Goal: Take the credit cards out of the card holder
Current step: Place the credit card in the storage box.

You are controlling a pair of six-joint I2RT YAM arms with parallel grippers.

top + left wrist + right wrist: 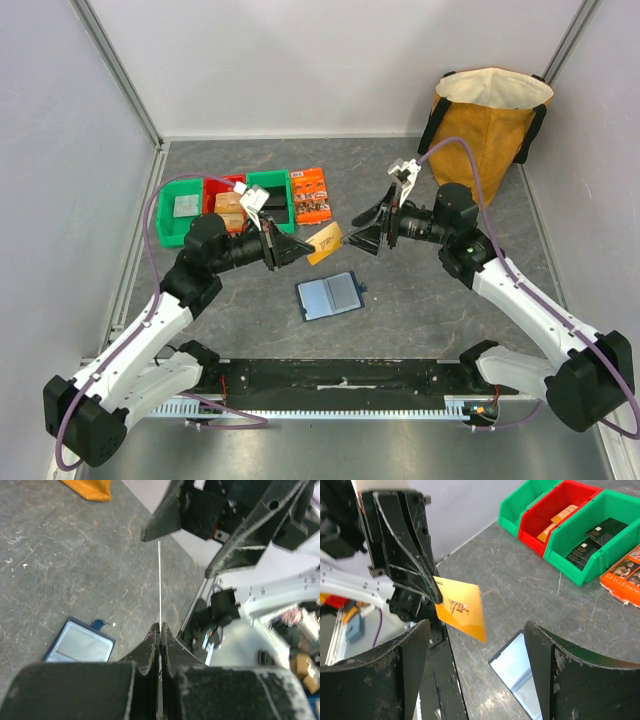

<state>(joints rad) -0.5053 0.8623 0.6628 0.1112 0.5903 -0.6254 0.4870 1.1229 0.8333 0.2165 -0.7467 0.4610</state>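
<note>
Left gripper (pixel 303 248) is pinched tight on the tan-gold credit card (pixel 325 243), holding it in the air above the table (pixel 420 300). Right gripper (pixel 360 230), at the card's 3 o'clock, is spread wide and grips nothing. The card holder (pixel 329 295) lies open at the card's 6 o'clock.

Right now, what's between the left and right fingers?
The gold VIP card, pinched by the left gripper, fingers shut. The right gripper stands open, not touching it. Clearest in the right wrist view; the top external view shows it too.
</note>
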